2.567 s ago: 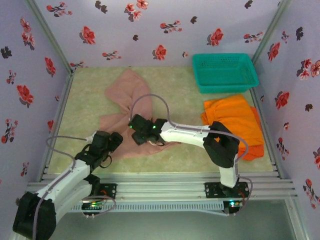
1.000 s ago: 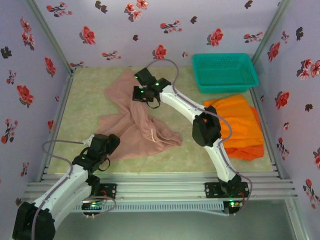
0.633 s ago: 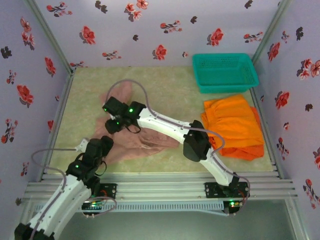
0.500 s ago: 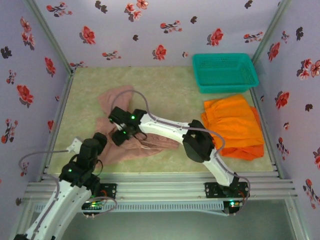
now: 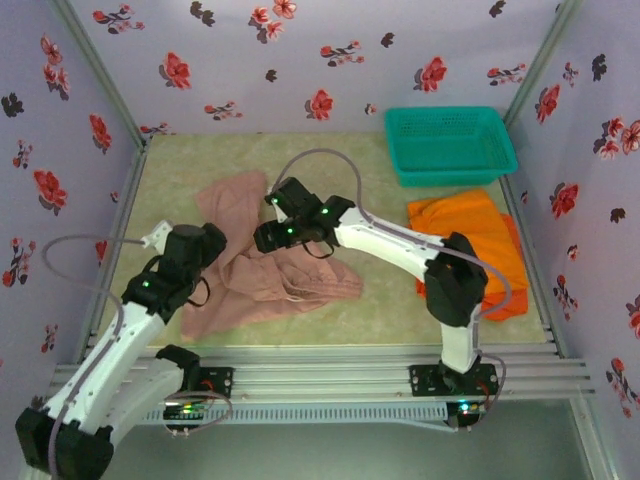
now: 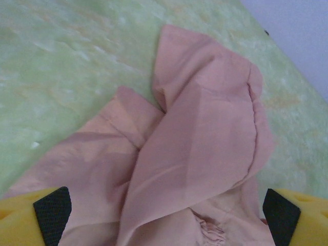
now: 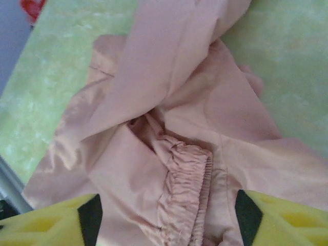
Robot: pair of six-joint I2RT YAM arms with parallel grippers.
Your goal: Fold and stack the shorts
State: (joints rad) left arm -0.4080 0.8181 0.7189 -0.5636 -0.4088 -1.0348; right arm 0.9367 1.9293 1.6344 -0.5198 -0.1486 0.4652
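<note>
You've got the pink-brown shorts (image 5: 290, 285) crumpled on the left half of the table (image 5: 380, 200), toward its near edge. The orange shorts (image 5: 470, 245) are piled along the right edge, just in front of the teal basket (image 5: 455, 170) in the far right corner. Your left gripper (image 6: 164, 218) hangs over the pink cloth with jaws spread wide, pinching nothing; your right gripper (image 7: 169, 218) is spread too, over the gathered waistband (image 7: 179, 189).

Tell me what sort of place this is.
Probably a robot test booth, not a home: flowered walls close around a table, metal rails line its near edge, and two robot arms reach over it.
</note>
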